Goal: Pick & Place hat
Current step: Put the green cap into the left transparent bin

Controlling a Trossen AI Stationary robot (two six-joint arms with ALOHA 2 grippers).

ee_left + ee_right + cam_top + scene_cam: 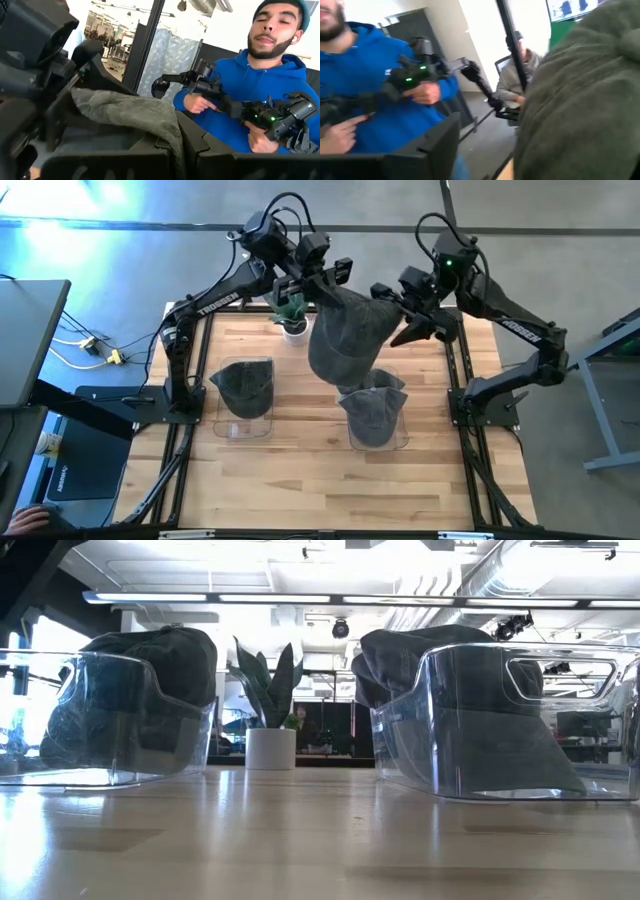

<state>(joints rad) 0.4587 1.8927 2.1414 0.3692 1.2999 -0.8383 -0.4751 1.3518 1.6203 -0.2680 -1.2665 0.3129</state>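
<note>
**Ana:** High view first: where is the hat (345,335)?

**Ben:** It hangs in the air over the middle of the table (300,470), toward twelve o'clock from centre. The left gripper (335,285) has its fingers pinched together on the upper edge of the grey-green fabric, and the body of the hat droops toward six o'clock, over the right-hand clear bin (375,420).

**Ana:** And the right gripper (418,320)?

**Ben:** It sits at the hat's three o'clock side, just beside the cloth, its fingers spread apart. I cannot tell whether a fingertip touches the fabric.

**Ana:** What is in the bins?

**Ben:** Each holds a dark hat. The left-hand clear bin (243,395) lies toward nine o'clock from centre, with one hat (150,665) bulging above its rim in the low view; another hat (440,660) fills the other bin.

**Ana:** Anything else on the table?

**Ben:** A small potted plant (291,315) at twelve o'clock, near the left arm.

**Ana:** Beyond the table?

**Ben:** A person in a blue hoodie (250,85) holds dark control handles with both hands.
</note>
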